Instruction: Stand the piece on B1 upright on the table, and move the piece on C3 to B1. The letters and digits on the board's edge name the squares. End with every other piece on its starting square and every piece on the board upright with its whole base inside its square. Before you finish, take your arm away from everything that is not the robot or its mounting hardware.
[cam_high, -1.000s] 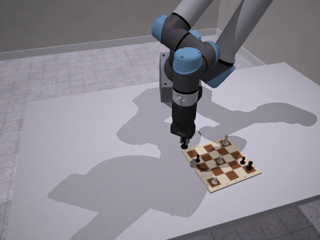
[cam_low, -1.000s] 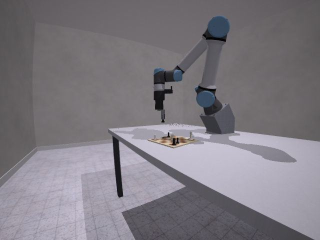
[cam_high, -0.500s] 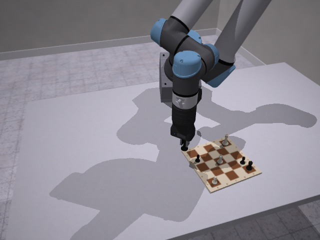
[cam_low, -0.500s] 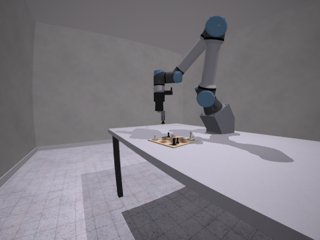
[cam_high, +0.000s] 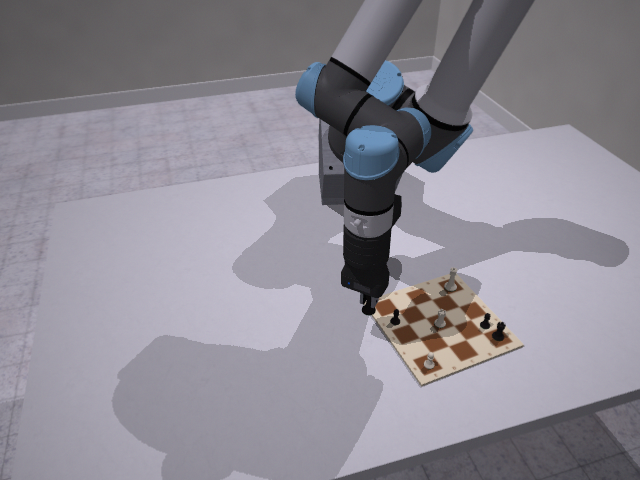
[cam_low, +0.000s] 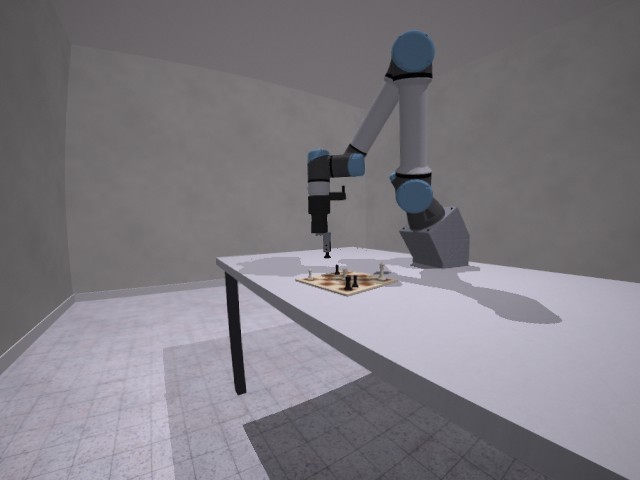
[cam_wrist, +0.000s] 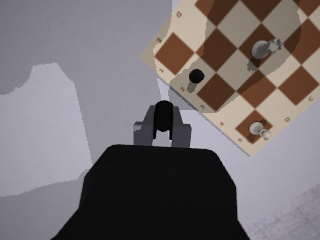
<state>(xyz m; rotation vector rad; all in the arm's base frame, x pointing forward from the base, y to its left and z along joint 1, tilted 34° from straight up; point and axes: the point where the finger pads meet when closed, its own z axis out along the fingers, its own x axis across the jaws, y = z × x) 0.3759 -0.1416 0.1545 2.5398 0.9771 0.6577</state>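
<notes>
My gripper is shut on a small black chess piece, held upright. It hangs low over the table just off the left corner of the chessboard; I cannot tell whether its base touches the table. In the wrist view the black piece sits between the fingers, beside the board's edge. A white piece stands near the board's middle and also shows in the wrist view.
On the board also stand a black pawn nearest the gripper, a tall white piece at the far corner, a white pawn at the near corner, and two black pieces at the right. The robot base stands behind.
</notes>
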